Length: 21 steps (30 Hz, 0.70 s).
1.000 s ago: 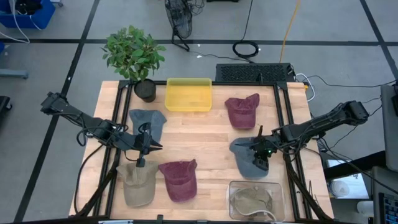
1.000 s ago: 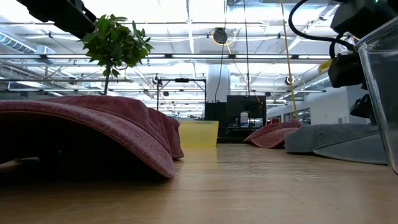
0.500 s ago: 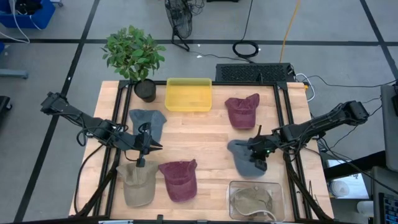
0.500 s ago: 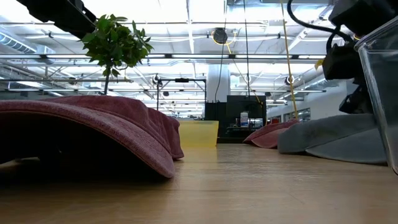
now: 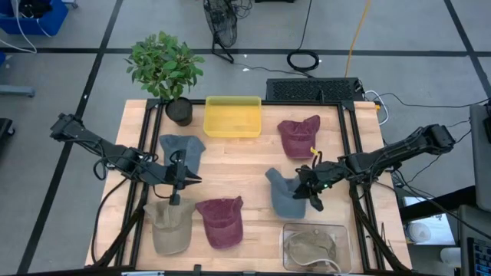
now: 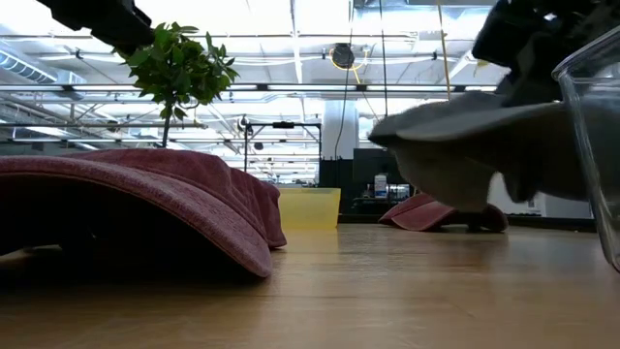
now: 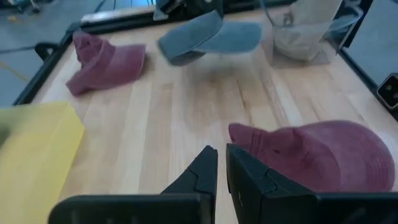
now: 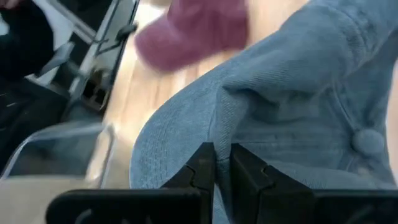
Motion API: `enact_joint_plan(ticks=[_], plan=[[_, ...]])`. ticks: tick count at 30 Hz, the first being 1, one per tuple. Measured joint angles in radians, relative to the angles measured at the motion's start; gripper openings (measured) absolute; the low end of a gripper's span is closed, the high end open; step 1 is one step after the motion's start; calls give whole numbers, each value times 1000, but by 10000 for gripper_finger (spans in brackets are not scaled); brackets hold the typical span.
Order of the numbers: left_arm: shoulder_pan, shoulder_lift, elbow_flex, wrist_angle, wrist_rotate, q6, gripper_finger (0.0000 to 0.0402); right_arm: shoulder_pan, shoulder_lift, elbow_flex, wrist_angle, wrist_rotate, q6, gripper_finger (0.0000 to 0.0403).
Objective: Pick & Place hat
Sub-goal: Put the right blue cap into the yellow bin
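A blue-grey hat (image 5: 284, 196) hangs above the table's right half, with my right gripper (image 5: 306, 191) shut on it. It also shows in the low view as the blue-grey hat (image 6: 465, 145) and in the right wrist view as the hat (image 8: 280, 99). My left gripper (image 5: 196, 180) hovers shut over the left half, holding nothing, near a maroon hat (image 7: 317, 152). Other hats lie crown up on the wood: a maroon hat (image 5: 298, 136), a maroon hat (image 5: 220, 221), a tan hat (image 5: 170, 227) and a second blue-grey hat (image 5: 182, 149). My right gripper pinches a fold of the hat's crown cloth (image 8: 231, 134) between its two fingers, a little way from the top button (image 8: 367, 142). The fingers come from the table's right, slanting down. The hat is lifted clear of the table, brim (image 5: 273, 179) toward the near edge.
A yellow bin (image 5: 232, 116) and a potted plant (image 5: 165, 69) stand at the far edge. A clear container (image 5: 291, 230) holding a tan hat sits at the near right, close under the lifted hat. Bare wood lies in the table's middle.
My right gripper has risen, tipped its fingers upward and gone a little toward the table's left. The blue-grey hat, which lay flat on the wood, has come up with it, lifted clear and shifted leftward.
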Motion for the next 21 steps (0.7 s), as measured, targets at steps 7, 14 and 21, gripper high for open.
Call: enact_joint_plan(ticks=[7,14,21], plan=[[0,0,0,54,-3,48,42,-75,92,86,99,47,-146,19],[0,0,0,55,-18,76,42,-154,322,277,86,31,-294,19],[0,0,0,54,-18,79,42,-301,485,465,26,-57,-375,19]])
